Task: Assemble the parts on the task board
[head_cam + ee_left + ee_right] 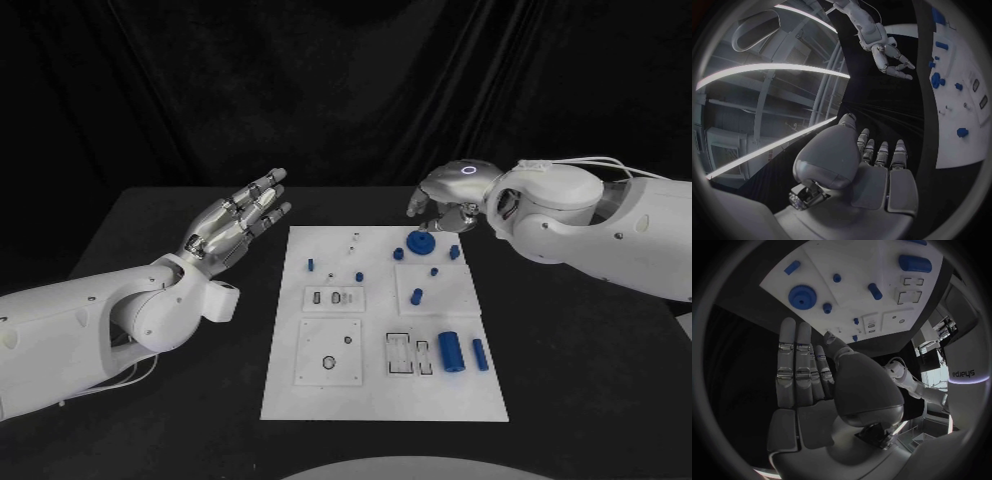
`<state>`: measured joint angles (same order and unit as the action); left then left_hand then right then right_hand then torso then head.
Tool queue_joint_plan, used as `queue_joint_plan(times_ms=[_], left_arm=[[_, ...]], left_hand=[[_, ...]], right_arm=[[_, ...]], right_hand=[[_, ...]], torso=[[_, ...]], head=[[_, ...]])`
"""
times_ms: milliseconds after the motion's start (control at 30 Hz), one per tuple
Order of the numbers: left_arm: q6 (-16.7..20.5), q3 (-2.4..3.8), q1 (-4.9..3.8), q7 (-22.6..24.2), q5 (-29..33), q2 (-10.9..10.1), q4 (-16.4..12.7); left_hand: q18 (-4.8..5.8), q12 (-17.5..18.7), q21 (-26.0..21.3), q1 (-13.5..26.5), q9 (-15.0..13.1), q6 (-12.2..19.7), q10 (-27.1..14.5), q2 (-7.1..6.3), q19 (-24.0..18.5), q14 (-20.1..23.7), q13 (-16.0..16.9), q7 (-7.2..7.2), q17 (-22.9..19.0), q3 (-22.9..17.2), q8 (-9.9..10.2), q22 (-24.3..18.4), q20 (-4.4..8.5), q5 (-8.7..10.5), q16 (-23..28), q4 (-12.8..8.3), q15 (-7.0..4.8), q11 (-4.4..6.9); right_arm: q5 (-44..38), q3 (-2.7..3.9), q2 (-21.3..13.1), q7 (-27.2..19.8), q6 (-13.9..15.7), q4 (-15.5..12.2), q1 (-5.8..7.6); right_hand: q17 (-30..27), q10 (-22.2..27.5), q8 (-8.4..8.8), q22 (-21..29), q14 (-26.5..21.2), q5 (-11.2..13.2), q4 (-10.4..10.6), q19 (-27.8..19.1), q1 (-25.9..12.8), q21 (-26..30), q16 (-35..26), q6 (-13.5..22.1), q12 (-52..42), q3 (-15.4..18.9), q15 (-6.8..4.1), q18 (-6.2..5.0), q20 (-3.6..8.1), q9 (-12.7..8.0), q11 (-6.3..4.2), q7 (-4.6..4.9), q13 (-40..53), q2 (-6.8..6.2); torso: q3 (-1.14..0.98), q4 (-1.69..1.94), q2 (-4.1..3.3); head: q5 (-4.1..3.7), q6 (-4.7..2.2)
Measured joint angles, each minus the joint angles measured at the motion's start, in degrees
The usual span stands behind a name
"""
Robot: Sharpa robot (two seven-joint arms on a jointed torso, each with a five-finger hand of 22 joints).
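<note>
Reach stage: right hand (pixel 444 205) hovers, fingers bent and part open, empty, near the blue gear (pixel 418 243); left hand (pixel 238 222) waits, fingers straight, empty. Next, it probably grasps the gear.

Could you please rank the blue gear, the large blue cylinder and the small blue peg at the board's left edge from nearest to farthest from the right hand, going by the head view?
From the right hand:
1. Blue gear, at the task board's far end, just below the hand.
2. Small blue peg, at the board's left edge.
3. Large blue cylinder, toward the board's near right.
</note>
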<state>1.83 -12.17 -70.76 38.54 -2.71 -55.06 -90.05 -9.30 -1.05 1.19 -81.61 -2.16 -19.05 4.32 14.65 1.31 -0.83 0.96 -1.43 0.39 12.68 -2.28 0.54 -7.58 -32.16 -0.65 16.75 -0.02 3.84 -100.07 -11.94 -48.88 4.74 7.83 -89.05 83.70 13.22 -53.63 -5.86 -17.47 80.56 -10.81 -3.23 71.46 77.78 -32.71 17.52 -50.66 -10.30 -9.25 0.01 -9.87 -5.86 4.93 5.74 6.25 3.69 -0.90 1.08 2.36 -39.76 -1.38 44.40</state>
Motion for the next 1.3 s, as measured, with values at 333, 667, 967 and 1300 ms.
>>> queue_joint_plan(times_ms=[333,667,967,1300], left_arm=[[0.64,-0.02,0.0,0.06,-3.27,-0.45,-0.3],[0.65,-0.02,0.0,0.1,-4.49,-0.75,-0.37],[0.6,-0.01,0.0,0.13,-4.84,-1.22,-0.69],[0.47,-0.01,0.0,0.16,-4.97,-1.42,-0.94]], left_hand=[[0.01,0.0,-0.88,-0.49,0.0,0.15,-0.23,0.07,-1.15,0.81,0.0,0.15,-0.32,0.0,0.0,-0.42,1.98,-0.3,0.26,0.0,-1.22,-0.59],[0.01,0.0,-0.88,-0.97,0.01,0.22,-0.45,0.09,-1.15,0.81,-0.06,0.22,-0.35,0.0,0.0,-0.45,1.98,-0.3,0.26,0.0,-1.22,-0.8],[0.01,0.0,-0.88,-0.97,0.01,0.02,-0.65,0.09,-1.15,0.81,-0.06,0.42,-0.34,-0.16,0.0,-0.49,1.97,-0.55,0.26,-0.16,-1.22,-1.0],[0.01,0.0,-0.87,-1.19,0.02,0.22,-0.85,0.31,-1.15,0.81,-0.05,0.63,-0.32,-0.25,0.01,-0.49,1.97,-0.78,0.26,-0.07,-1.21,-1.21]], right_arm=[[-1.04,-0.01,-0.88,-2.15,2.64,-1.13,-1.77],[-1.39,0.0,-0.86,-3.6,4.29,-0.77,-3.64],[-1.49,0.0,-0.7,-3.91,4.66,-0.45,-4.1],[-1.54,0.01,0.27,-3.92,4.91,1.08,-4.18]], right_hand=[[1.77,-0.43,1.7,-1.21,-0.2,0.89,1.9,-0.52,-0.33,-0.41,0.5,2.79,0.7,-0.32,0.2,0.01,-0.09,-0.95,0.43,-0.11,0.15,-1.48],[2.69,-0.85,1.7,-2.14,-0.2,-0.69,2.05,-0.52,0.28,-0.99,0.66,3.1,1.15,-1.11,0.2,0.01,-0.09,-0.97,0.39,-0.4,0.15,-2.08],[3.38,-1.03,1.7,-2.91,-0.2,-2.64,2.44,-0.79,0.71,-1.59,0.66,2.85,1.71,-2.0,0.2,0.01,0.0,-0.89,0.57,-0.27,0.15,-2.45],[4.53,-1.05,1.42,-4.28,0.0,-4.45,2.99,-0.94,1.08,-2.62,1.61,2.37,2.34,-3.01,0.41,0.01,-0.08,-0.83,0.6,-0.31,0.14,-2.25]], torso=[[0.14,0.28,-2.99],[0.16,0.48,-4.23],[0.23,0.49,-4.15],[0.3,0.52,-4.01]], head=[[-0.65,-2.32],[-1.27,-2.69],[-1.01,-1.68],[-0.93,-1.29]])
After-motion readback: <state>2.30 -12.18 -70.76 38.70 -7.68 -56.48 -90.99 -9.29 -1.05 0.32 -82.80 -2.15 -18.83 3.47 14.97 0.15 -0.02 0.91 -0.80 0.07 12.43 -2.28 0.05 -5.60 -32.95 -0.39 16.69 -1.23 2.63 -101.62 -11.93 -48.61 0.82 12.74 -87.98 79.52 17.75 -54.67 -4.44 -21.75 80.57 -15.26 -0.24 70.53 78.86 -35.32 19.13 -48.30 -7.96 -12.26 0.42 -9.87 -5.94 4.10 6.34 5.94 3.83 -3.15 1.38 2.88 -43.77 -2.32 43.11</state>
